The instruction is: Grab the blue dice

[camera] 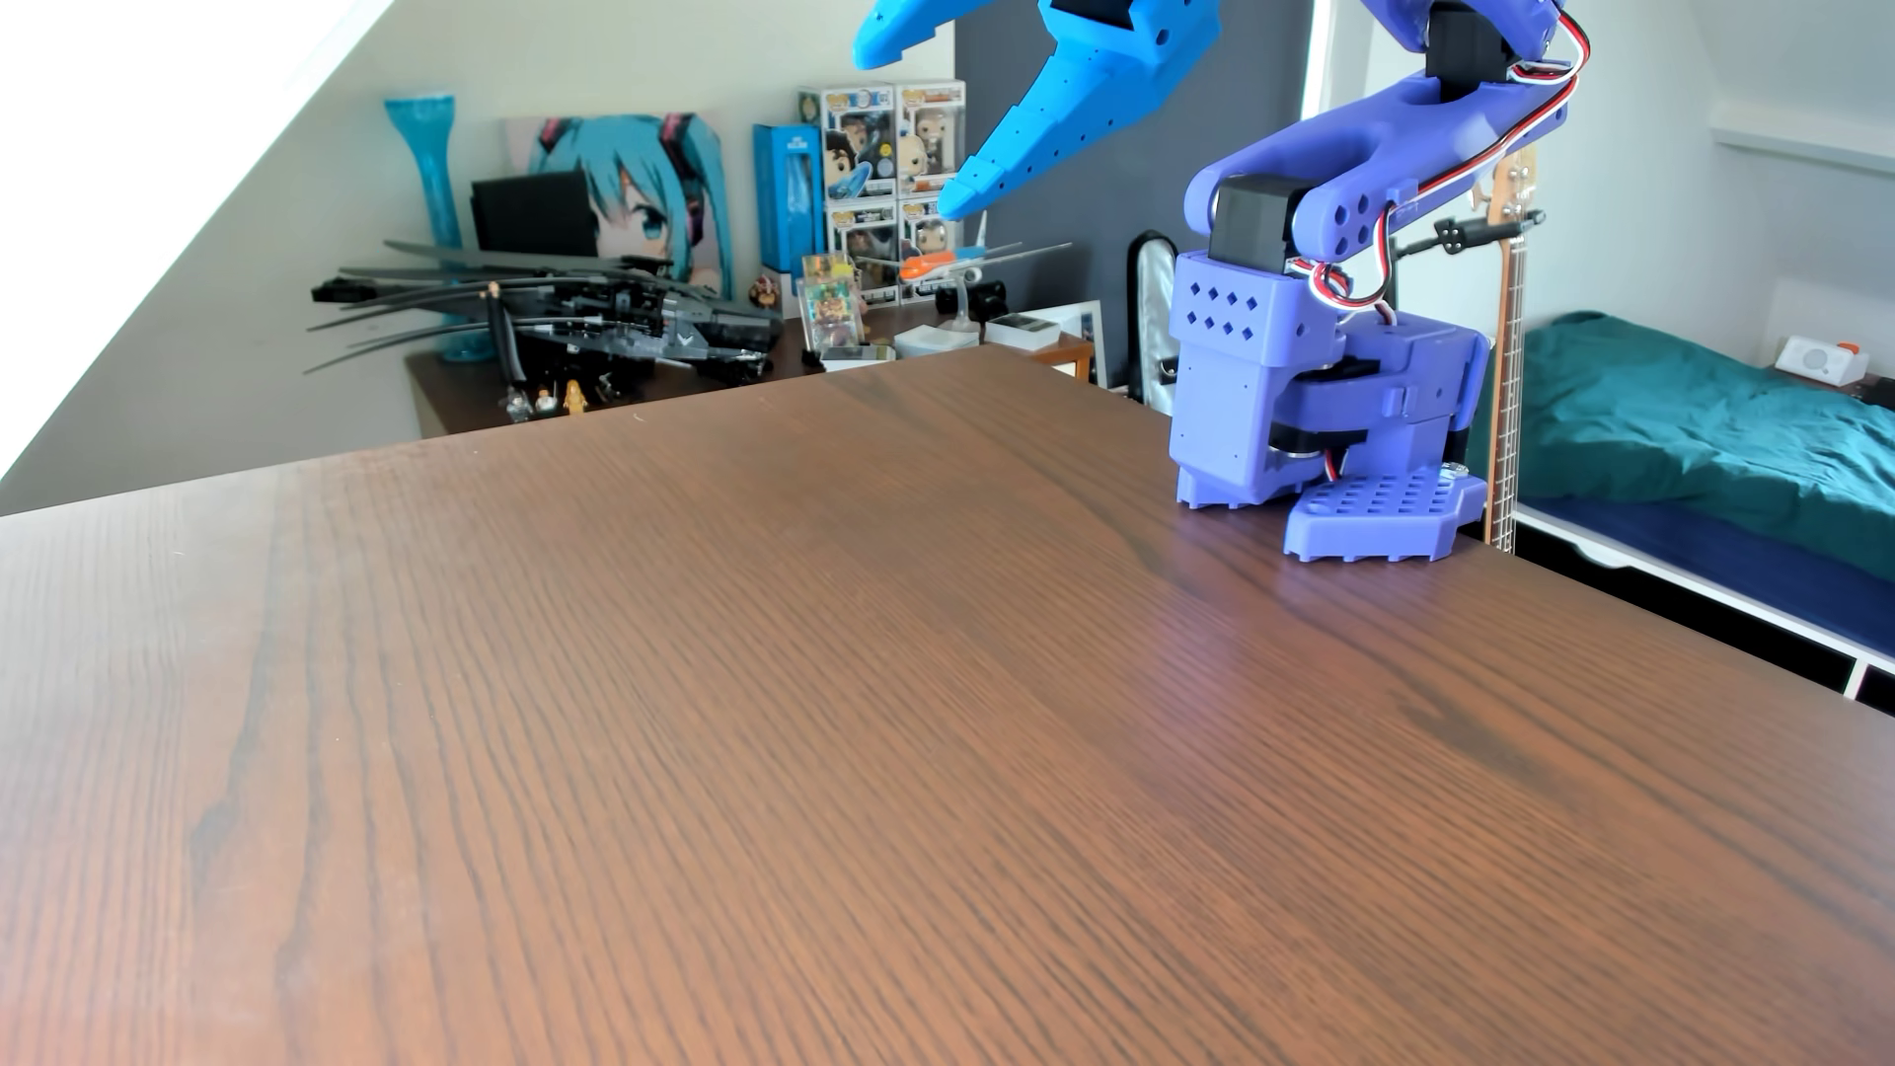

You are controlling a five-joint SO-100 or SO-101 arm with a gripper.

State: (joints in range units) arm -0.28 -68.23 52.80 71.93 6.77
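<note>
**Reader:** What fills the other view?

**Describer:** One dark brown wood-grain table [820, 718] takes up most of it, seen from a low angle. One purple robot arm [1364, 174] stands on its base [1323, 410] at the table's far right edge, with red, white and black wires looped along its side.

**Reader:** And the tool?

**Describer:** One bright blue gripper [913, 128] hangs high above the table near the top edge, well clear of the wood. Two fingers show: a long one [1036, 123] slanting down to the left, and a shorter one [902, 31] partly cut off by the top edge. The tips stand wide apart, so the jaws are spread, and nothing sits between them.

**Reader:** Where is the blue dice?

**Describer:** I cannot find it anywhere here, neither on the table nor in the gripper.

**Reader:** What lies behind?

**Describer:** A dark sideboard [451, 384] crowded with things: one black model aircraft with long thin blades [615, 318], one tall turquoise vase [431, 195], one picture of a teal-haired cartoon girl [636, 195], four boxed figures [894, 190] stacked two over two (their details are too small to read), and one small orange-and-white model plane [949, 261]. At the right stand one guitar neck [1505, 338] and one bed with a teal cover [1692, 431].
</note>
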